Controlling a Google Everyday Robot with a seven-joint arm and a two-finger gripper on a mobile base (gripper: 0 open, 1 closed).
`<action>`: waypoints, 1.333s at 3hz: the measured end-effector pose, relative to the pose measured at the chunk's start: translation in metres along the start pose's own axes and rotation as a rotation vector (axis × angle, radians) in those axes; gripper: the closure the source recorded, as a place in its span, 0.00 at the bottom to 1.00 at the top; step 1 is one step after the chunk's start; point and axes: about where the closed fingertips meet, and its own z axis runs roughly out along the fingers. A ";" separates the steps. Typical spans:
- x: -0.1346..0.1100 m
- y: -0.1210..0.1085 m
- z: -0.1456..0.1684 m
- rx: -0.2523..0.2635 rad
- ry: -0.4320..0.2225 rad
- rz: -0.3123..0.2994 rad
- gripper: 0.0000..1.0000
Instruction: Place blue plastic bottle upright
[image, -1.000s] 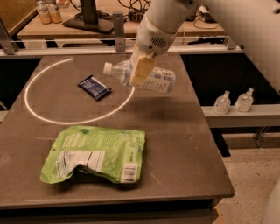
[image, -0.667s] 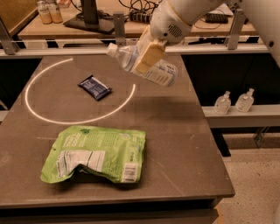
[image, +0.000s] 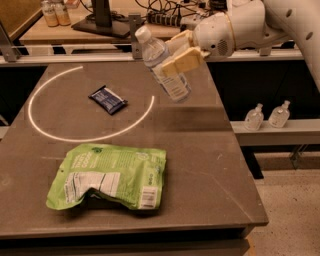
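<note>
The blue plastic bottle (image: 162, 65) is clear and pale blue with a white cap at its upper left end. It hangs in the air above the far right part of the dark table (image: 210, 150), tilted, cap up and to the left, base down and to the right. My gripper (image: 179, 51) comes in from the right on a white arm and is shut on the bottle's middle, its tan fingers (image: 182, 61) pressed against the bottle's sides.
A flat dark blue packet (image: 107, 99) lies inside a white circle marking (image: 65, 135) on the table. A green snack bag (image: 110, 175) lies at the front left. Two small pump bottles (image: 267, 116) stand on a ledge to the right. A shelf with clutter runs behind.
The bottle has been lifted off the table and turned from lying flat toward upright. The gripper has risen and rotated with it, the arm now reaching in from the right.
</note>
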 end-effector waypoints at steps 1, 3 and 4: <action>0.005 0.000 -0.002 -0.027 -0.125 -0.010 1.00; 0.039 0.005 -0.004 -0.043 -0.256 0.000 0.59; 0.055 0.008 -0.002 -0.058 -0.326 0.039 0.28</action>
